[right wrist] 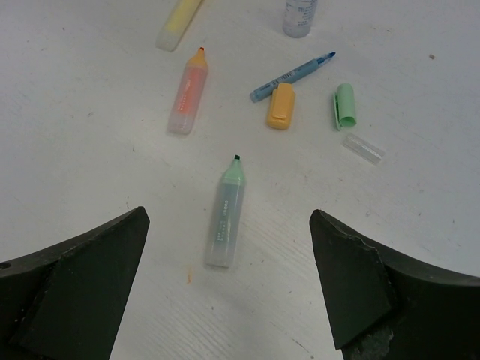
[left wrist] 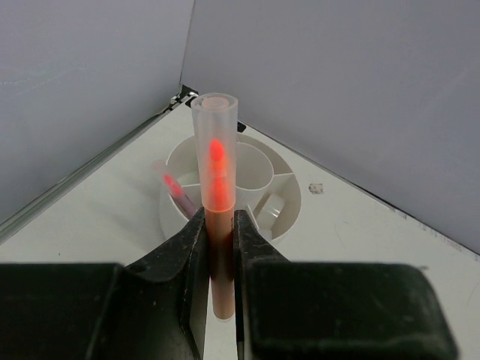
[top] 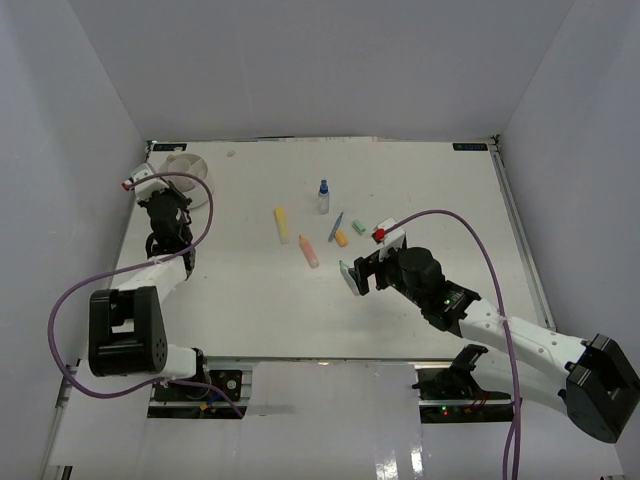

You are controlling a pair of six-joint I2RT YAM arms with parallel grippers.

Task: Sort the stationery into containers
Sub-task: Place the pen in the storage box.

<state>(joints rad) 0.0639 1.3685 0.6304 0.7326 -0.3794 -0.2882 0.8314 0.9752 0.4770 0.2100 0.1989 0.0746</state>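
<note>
Clear plastic caps the reddish-orange marker (left wrist: pixel 216 150) that the left gripper (left wrist: pixel 219 217) holds upright, its two dark fingers pressed onto the barrel low down. Just beyond it, in the far left corner of the table (top: pixel 250 310), is the white round tub (left wrist: pixel 298 196). Its dividers make several compartments, and a pink pen (left wrist: pixel 176 191) leans in one of them.

I'd say this step is the drop-off. The marker has reached the container but isn't in it, since the tip hangs on the near side of the rim. The next move seems to call for a short reach forward over a compartment, then letting the fingers part. The marker is tall, so it may tip against a divider.

Meanwhile the right gripper (right wrist: pixel 229 217) hovers with its fingers (right wrist: pixel 82 285) spread wide on either side of a teal marker (right wrist: pixel 226 214) lying flat, not touching it. That looks like the next pick, and it would need a straight descent and a squeeze across the barrel.

Farther out lie:
- an orange marker (right wrist: pixel 187 91)
- a yellow marker (right wrist: pixel 178 15)
- a thin blue pen (right wrist: pixel 292 67), touching or nearly touching an orange cap (right wrist: pixel 281 105)
- a green cap (right wrist: pixel 343 105)
- a clear cap (right wrist: pixel 364 148)
- the blue-capped bottle (top: pixel 323 196)

There is print along the teal marker's barrel and the blue pen, but it's too small to read. I can see no brand anywhere.
</note>
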